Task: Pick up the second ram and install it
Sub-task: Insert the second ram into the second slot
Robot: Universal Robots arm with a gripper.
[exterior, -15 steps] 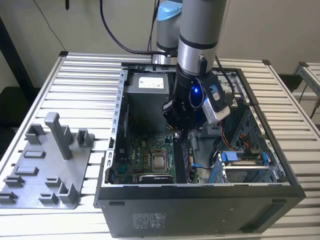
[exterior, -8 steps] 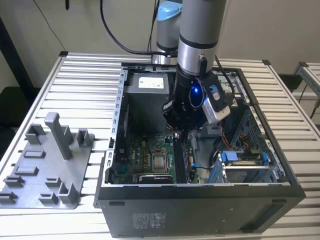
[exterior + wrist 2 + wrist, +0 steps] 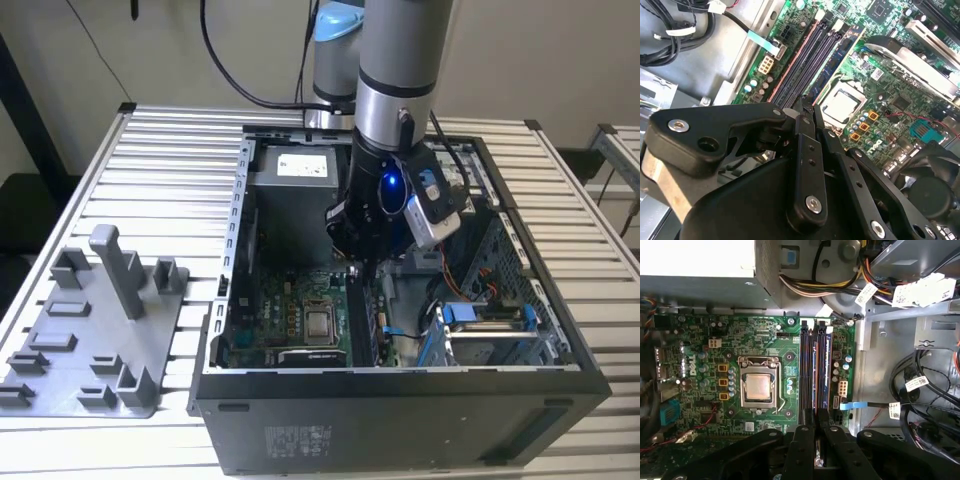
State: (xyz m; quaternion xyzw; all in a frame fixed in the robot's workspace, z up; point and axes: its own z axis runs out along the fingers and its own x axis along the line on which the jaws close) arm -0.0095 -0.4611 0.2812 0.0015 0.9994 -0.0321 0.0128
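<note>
Black gripper [image 3: 816,424] jaws look pinched shut on a thin edge-on strip, seemingly the ram [image 3: 817,456], its length running near-to-far, in line with the slots [image 3: 815,370] directly beneath.

In the first wrist view a green motherboard [image 3: 700,340] lies inside the metal case [image 3: 880,365]; a square processor [image 3: 759,386] sits in a silver socket, with 3 orange components [image 3: 723,382] in a row just beside it; long black memory slots [image 3: 806,370] run parallel between the processor and the board's edge; a memory stick [image 3: 827,372] with a bluish face stands in the slot nearest that edge; the black gripper [image 3: 815,427] hangs over one end of the slots; a pale blue flat cable [image 3: 854,405] lies near that same end; black cables with white tags [image 3: 917,390] lie in the case beyond the board; coloured wires [image 3: 805,287] leave the pale power supply [image 3: 695,262].
</note>
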